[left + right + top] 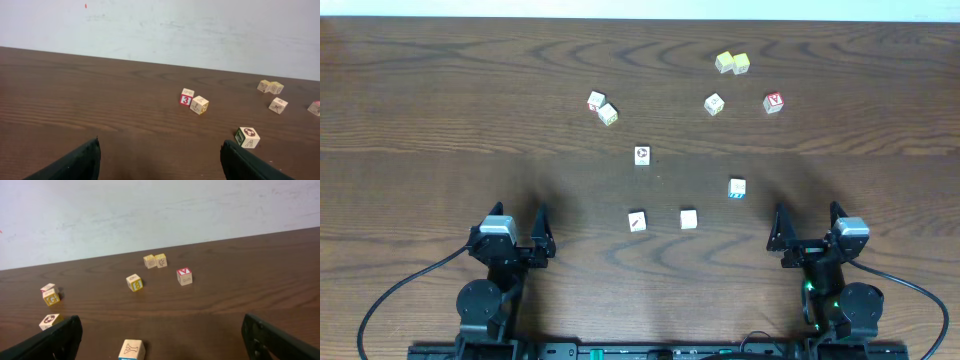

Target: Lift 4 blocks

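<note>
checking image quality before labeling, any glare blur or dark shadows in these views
Overhead: even light, no glare, soft shadows beside the left gripper and right gripper; blocks small but sharp. Both wrist views: blocks crisp, the near fingers dark and featureless.

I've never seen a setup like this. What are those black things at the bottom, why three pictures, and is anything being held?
Those are two robot arms at a dark wooden table. The top picture looks down from above. The other two come from cameras on each wrist, so the dark shapes at their lower corners are that arm's own fingers. Small wooden letter cubes lie scattered: nearest the arms, a whitish cube with a dark ring, one with a red slash, a plain one and one with teal marks. The left gripper and right gripper are both open and hold nothing.
</note>
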`<state>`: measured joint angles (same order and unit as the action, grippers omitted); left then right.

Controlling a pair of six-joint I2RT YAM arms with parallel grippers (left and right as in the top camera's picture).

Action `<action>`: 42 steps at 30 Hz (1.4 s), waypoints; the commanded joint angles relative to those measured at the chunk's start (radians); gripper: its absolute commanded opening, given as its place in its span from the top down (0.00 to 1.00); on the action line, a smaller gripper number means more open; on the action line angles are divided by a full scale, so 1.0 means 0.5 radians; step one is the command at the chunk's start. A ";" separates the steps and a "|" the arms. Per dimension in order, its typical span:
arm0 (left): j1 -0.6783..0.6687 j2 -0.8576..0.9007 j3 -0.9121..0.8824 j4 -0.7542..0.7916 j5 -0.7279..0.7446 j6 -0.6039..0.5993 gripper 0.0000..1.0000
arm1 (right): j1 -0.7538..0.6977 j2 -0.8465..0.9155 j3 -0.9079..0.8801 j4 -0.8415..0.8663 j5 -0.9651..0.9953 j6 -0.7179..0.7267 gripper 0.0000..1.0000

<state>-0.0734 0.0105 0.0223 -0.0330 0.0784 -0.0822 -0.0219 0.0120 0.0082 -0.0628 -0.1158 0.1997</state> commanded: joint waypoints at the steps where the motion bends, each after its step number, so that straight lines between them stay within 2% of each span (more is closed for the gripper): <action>1: 0.010 -0.013 -0.037 -0.066 -0.002 -0.018 0.23 | -0.017 -0.011 -0.006 -0.004 0.005 -0.028 0.01; 19: 0.010 -0.013 -0.037 -0.066 -0.002 -0.010 0.23 | -0.016 -0.011 -0.005 -0.002 -0.025 -0.016 0.01; 21: 0.010 -0.013 -0.037 -0.066 -0.002 -0.010 0.23 | -0.016 -0.011 -0.006 0.005 -0.107 0.176 0.01; 25: 0.010 -0.013 -0.037 -0.035 -0.002 -0.011 0.23 | -0.016 -0.011 -0.006 0.023 -0.334 0.886 0.01; 26: 0.010 -0.013 -0.037 0.005 0.013 -0.020 0.23 | -0.016 -0.011 -0.005 0.024 -0.361 0.988 0.01; 29: 0.010 -0.013 -0.037 0.143 0.339 -0.177 0.23 | -0.017 -0.011 -0.005 0.062 -0.371 1.277 0.01; 32: 0.010 -0.013 -0.037 0.223 0.378 -0.192 0.23 | -0.017 -0.011 -0.005 0.201 -0.393 1.444 0.01; 34: 0.010 -0.013 -0.037 0.311 0.488 -0.223 0.23 | -0.017 -0.011 -0.005 0.347 -0.457 1.408 0.01; 35: 0.010 -0.013 -0.037 0.465 0.607 -0.219 0.23 | -0.017 -0.011 -0.005 0.462 -0.487 1.347 0.01; 38: 0.010 -0.013 0.016 0.729 0.665 -0.222 0.23 | -0.017 -0.011 0.036 0.687 -0.507 1.192 0.01; 41: 0.010 0.020 0.210 0.615 0.665 -0.208 0.23 | -0.019 0.000 0.172 0.580 -0.501 1.017 0.01; 42: 0.010 0.068 0.320 0.508 0.665 -0.177 0.23 | -0.021 0.025 0.269 0.443 -0.484 0.941 0.01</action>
<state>-0.0734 0.0143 0.0475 0.2787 0.3695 -0.1837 -0.0219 0.0120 0.0406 0.2356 -0.3492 0.7849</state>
